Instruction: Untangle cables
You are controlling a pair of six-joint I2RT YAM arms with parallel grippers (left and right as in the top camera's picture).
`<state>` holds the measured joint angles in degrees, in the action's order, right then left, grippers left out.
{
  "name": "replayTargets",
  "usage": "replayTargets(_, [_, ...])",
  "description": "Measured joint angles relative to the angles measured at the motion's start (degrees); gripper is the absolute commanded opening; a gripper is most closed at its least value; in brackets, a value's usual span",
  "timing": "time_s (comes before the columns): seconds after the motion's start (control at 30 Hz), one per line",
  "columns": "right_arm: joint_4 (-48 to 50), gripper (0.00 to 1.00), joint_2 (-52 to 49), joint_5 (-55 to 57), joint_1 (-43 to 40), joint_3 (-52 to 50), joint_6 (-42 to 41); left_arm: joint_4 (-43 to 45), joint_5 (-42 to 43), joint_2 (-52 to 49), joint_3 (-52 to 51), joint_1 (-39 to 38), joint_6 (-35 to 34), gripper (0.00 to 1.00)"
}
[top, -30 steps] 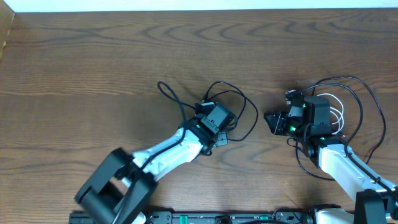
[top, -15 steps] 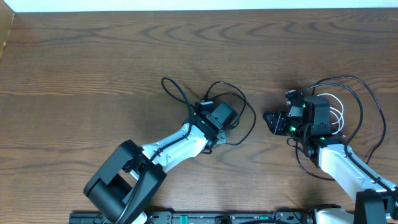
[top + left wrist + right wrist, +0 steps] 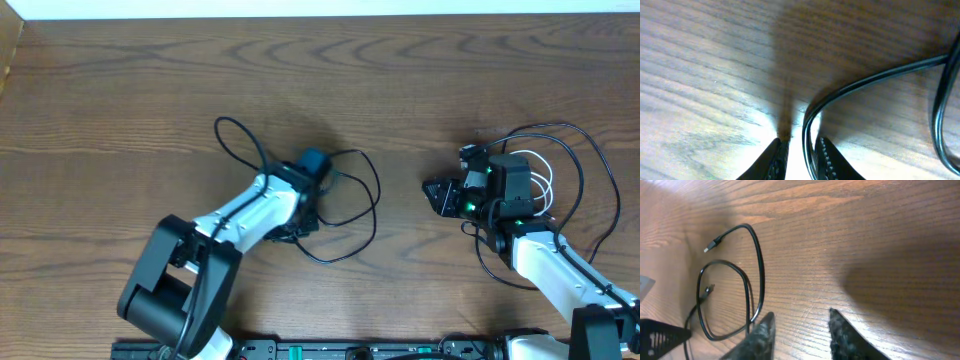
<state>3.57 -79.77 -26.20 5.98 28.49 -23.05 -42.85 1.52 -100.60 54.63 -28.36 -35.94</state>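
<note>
The black cable [image 3: 875,77] is seen looped on the tabletop [image 3: 700,60] and threaded between the nearly closed fingers of the left hand [image 3: 801,147]; whether it is pinched cannot be told. The right hand [image 3: 800,320] is held apart and empty, with the white cable [image 3: 545,185] coiled just behind it.

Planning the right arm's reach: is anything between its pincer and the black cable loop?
Nothing visible: only bare brown wooden table separates the right pincer from the thin black cable.

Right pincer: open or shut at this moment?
Open. The right pincer shows its fingers apart in the wrist view, only bare table between them.
</note>
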Motion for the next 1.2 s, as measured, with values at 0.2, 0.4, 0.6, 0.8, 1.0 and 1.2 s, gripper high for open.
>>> replayTargets(0.2, [-0.8,0.71,0.0,-0.7,0.0,0.0,-0.1,-9.6,6.5,-1.7,0.8,4.0,10.7,0.32])
replayTargets(0.4, [-0.7,0.82,0.0,-3.6,0.0,0.0,0.4,-16.7,8.9,-2.6,5.5,5.0,15.1,0.32])
replayTargets(0.6, [-0.1,0.85,0.0,-8.3,0.0,0.0,3.6,-12.1,12.5,0.7,8.5,5.0,16.3,0.39])
replayTargets(0.8, [0.1,0.86,0.0,-10.5,0.0,0.0,4.9,-5.4,13.4,1.2,8.4,5.0,16.5,0.39])
replayTargets(1.0, [0.1,0.86,0.0,-11.0,0.0,0.0,5.4,-0.6,11.5,1.2,6.5,5.0,16.5,0.39])
replayTargets(1.2, [0.1,0.86,0.0,-11.1,0.0,0.0,5.5,1.7,6.6,1.2,4.0,5.0,15.8,0.39])
